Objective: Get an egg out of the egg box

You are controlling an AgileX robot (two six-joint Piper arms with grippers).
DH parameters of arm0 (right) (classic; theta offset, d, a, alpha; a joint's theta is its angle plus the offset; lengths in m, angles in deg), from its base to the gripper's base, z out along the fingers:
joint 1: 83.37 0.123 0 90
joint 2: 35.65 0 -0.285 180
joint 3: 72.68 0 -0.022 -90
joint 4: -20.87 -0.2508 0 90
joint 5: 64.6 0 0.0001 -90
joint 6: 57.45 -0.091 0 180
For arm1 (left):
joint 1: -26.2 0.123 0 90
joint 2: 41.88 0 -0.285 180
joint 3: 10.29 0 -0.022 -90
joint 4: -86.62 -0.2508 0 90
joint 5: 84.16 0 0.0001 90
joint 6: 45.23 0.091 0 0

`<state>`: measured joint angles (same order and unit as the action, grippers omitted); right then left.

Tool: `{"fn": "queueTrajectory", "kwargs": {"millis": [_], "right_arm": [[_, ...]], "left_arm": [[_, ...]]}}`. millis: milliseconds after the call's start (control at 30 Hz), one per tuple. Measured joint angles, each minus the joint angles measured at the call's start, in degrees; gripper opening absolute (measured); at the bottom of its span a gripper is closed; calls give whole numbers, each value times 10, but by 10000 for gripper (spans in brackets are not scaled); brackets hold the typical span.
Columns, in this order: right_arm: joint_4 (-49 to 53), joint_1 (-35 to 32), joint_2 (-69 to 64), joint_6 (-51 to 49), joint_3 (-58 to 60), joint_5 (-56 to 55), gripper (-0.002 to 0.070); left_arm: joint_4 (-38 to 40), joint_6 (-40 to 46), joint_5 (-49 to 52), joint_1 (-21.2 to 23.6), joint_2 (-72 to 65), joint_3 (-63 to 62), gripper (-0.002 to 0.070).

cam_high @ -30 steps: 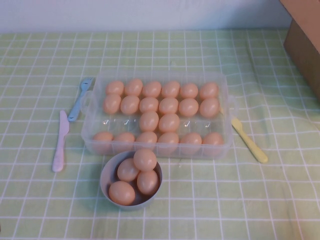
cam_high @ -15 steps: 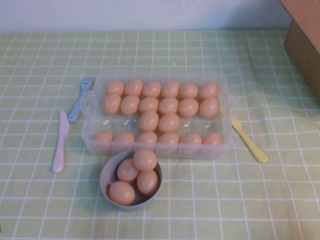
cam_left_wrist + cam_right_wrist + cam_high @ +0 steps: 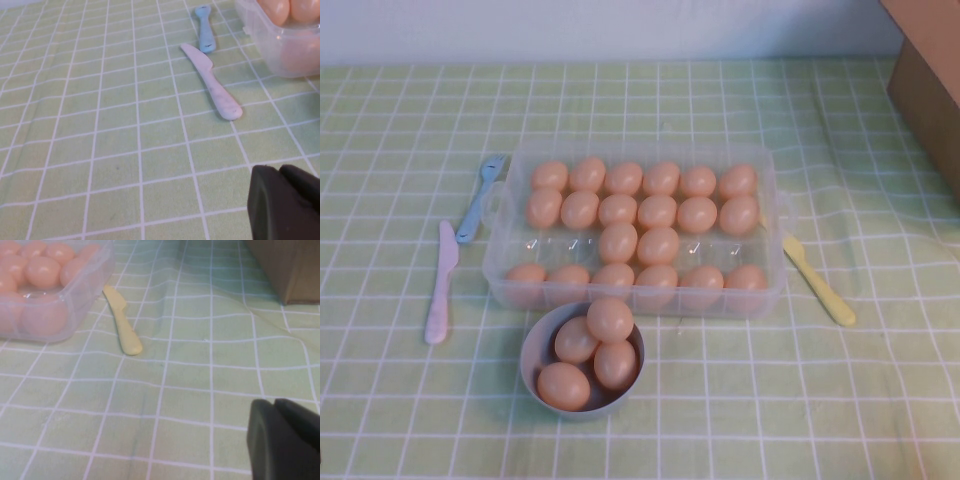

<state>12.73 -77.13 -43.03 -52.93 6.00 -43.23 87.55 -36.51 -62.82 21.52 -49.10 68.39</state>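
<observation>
The box [image 3: 635, 230] sits mid-table, eggs in its cups; egg [image 3: 658, 245] stands in the sparse third row. Expect it light, smooth, slippery, possibly fragile: grip across the sides, gently. Left gripper [image 3: 287, 202] and right gripper [image 3: 285, 437] hover over the near edge, cropped; both are closed.

I get soft, even, slightly washed-out light over the checked tablecloth [image 3: 740, 400], no harsh glare. Only a faint shadow hugs the bowl [image 3: 532, 372]. The egg box [image 3: 772, 290] shows small highlights in its bare cups. In both wrist views the nearby dark gripper bodies look blurred.
</observation>
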Motion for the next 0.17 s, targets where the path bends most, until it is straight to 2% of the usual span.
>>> {"fn": "queueTrajectory", "kwargs": {"millis": [167], "right_arm": [[0,0,0,0,0,0,-17]], "left_arm": [[0,0,0,0,0,0,-5]]}}
